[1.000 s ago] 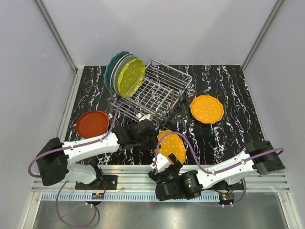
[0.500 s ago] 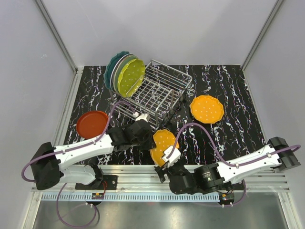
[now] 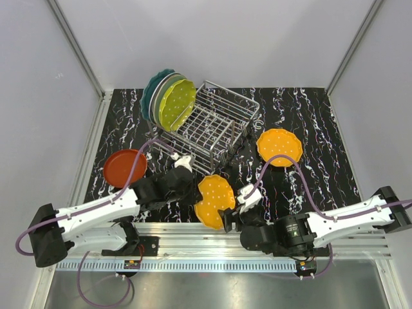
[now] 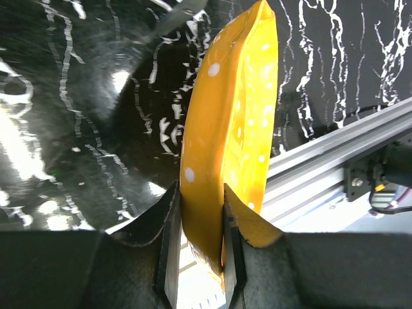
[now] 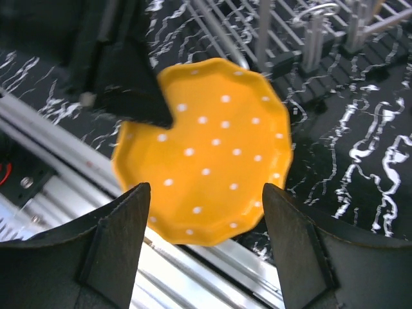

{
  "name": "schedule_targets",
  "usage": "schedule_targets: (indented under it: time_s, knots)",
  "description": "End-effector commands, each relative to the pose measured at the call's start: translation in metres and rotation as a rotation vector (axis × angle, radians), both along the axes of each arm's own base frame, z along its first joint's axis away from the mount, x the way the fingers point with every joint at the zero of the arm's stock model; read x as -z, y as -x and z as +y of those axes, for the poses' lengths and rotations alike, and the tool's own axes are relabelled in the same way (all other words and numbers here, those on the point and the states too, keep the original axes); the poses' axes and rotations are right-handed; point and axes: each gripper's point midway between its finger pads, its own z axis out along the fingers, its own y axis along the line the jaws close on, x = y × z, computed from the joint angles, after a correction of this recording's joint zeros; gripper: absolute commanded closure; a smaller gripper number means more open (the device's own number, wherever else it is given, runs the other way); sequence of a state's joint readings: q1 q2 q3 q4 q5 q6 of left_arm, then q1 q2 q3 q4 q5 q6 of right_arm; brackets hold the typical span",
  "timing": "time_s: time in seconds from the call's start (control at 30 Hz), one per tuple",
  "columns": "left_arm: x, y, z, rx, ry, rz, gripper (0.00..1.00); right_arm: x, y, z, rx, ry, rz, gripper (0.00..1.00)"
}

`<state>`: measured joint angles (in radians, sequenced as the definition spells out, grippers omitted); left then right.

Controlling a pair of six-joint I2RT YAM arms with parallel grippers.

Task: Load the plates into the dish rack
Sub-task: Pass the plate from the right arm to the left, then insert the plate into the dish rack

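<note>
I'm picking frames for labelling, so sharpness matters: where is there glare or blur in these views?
Left wrist: glare patches on the glossy table, the held dotted orange plate sharp. Right wrist: the left claw gripping that plate looks dark and smeared. Top view: evenly lit, sharp.

The fingers (image 4: 168, 244) of the left gripper (image 4: 199, 199) are covering the dotted orange plate's (image 4: 225, 129) lower rim. In the right wrist view, one dark, blurred finger is masking its upper-left part, and the top edge is cutting off the dish rack (image 5: 309, 38). Near the tabletop's (image 3: 309, 116) far edge, the yellow-green plate (image 3: 177, 104) is hiding all but the rims of the racked plates behind (image 3: 154, 87).
</note>
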<state>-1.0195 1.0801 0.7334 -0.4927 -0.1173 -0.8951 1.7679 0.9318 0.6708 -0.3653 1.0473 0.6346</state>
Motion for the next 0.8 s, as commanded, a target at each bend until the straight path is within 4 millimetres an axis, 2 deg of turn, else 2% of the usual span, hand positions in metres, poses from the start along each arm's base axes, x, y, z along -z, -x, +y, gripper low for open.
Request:
schedule_targets:
  time_s: [0.0, 0.13, 0.2, 0.27, 0.37, 0.5, 0.57, 0.77]
  knots:
    - [-0.046, -0.018, -0.007, -0.017, 0.123, -0.156, 1.0, -0.011, -0.023, -0.014, 0.126, -0.042, -0.007, 0.24]
    - [-0.056, -0.021, 0.01, -0.038, 0.102, -0.221, 1.0, -0.009, -0.047, -0.025, 0.222, -0.049, 0.036, 0.29]
    - [-0.063, -0.021, 0.018, -0.04, 0.104, -0.258, 1.0, -0.004, -0.06, -0.029, 0.253, -0.066, 0.071, 0.39]
    - [-0.072, -0.02, 0.021, -0.014, 0.11, -0.297, 1.0, -0.004, -0.064, -0.028, 0.256, -0.096, 0.093, 0.44]
    - [-0.092, -0.015, 0.025, 0.032, 0.153, -0.364, 1.0, -0.007, -0.071, -0.035, 0.272, -0.104, 0.076, 0.45]
    - [-0.108, -0.01, 0.031, 0.088, 0.144, -0.412, 1.0, -0.013, -0.078, -0.041, 0.296, -0.1, 0.062, 0.45]
    - [-0.108, -0.008, 0.037, 0.111, 0.112, -0.422, 1.0, -0.014, -0.081, -0.043, 0.307, -0.103, 0.057, 0.45]
    - [-0.146, -0.005, 0.054, 0.134, 0.118, -0.522, 1.0, -0.019, -0.088, -0.05, 0.34, -0.089, 0.022, 0.46]
